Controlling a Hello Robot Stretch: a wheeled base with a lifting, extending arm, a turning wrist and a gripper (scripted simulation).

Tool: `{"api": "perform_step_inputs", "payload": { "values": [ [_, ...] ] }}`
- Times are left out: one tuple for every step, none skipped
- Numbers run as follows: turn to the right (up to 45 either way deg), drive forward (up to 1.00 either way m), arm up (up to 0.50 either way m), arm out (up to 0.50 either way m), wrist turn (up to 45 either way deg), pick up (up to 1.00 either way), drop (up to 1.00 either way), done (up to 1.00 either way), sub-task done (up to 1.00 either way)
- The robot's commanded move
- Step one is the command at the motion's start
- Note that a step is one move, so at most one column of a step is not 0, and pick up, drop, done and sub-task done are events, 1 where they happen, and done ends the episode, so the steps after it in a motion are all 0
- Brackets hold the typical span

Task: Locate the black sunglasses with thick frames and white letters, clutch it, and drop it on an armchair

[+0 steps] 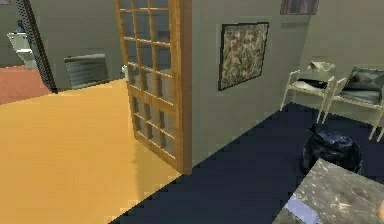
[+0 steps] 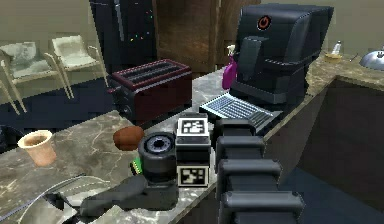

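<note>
Blending into dark shapes low over the counter point(image 2: 92, 158), the far end of the gripper point(image 2: 85, 205) is hard to make out, so whether it holds anything, and where the sunglasses lie, cannot be told.

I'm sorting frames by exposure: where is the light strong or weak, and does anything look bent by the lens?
Forward view: the orange floor is brightly lit, the blue carpet dim; the paned door leans slightly, only a lens effect. Arm side view: the coffee machine and arm read dark against the paler stone counter.
</note>
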Motion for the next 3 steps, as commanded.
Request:
{"api": "perform_step_inputs", "payload": {
  "values": [
    [0.0, 0.0, 0.0, 0.0, 45.0, 0.0, 0.0, 0.0, 0.0],
    [0.0, 0.0, 0.0, 0.0, 24.0, 0.0, 0.0, 0.0, 0.0],
    [0.0, 0.0, -0.12, 0.0, 0.0, 0.0, 0.0, 0.0, 0.0]
  ]
}}
